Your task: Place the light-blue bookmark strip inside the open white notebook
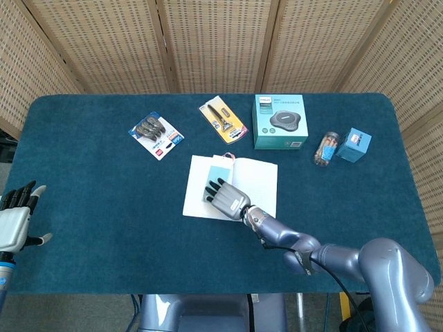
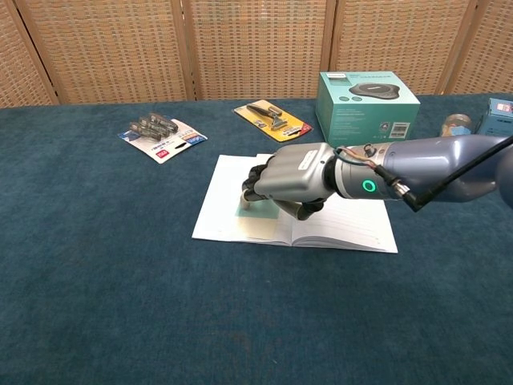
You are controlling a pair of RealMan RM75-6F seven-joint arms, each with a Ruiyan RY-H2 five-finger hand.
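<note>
Right hand and forearm lie low across open white lined notebook, blocking approach from right and front. Left of notebook: bare blue cloth table, wide open. Behind, well apart: flat card of dark clips, yellow blister pack, tall teal carton. Gap under palm possibly nil.

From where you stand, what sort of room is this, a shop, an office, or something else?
Probably a staged test or demo space, not a shop. A table covered in dark teal cloth is backed by woven folding screens, and unrelated packaged goods, like a boxed gadget and a carded razor, are spaced out around an open notebook.
</note>
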